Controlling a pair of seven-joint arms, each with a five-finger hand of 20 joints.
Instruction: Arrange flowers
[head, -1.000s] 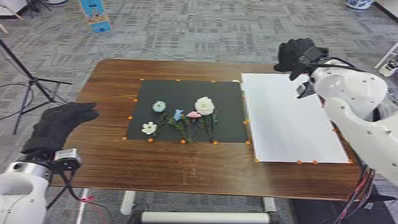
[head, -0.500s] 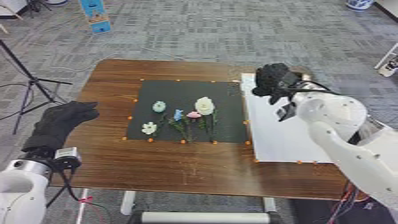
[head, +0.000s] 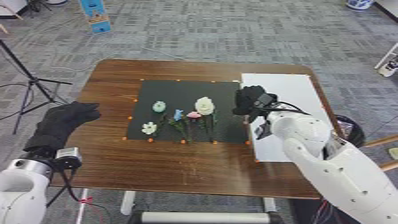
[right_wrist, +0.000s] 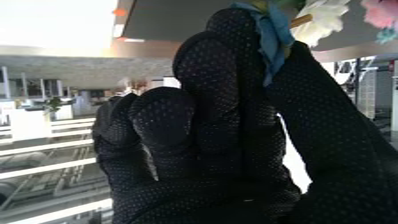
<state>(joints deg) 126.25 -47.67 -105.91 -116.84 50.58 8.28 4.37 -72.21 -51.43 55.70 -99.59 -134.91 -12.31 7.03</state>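
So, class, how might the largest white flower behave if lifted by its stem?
The largest white flower would probably tip bloom-first, its head being bulky above a thin stem. That slender stem may flex, and could snag on neighbouring greenery.

A black tripod (head: 34, 79) stands at the left on grey carpet (head: 195, 35) (a patchy one), with a blue panel (head: 94, 16) farther off.

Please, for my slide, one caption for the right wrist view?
Right hand empty, a blue flower just past its fingertips; white flower and pink flower beyond.
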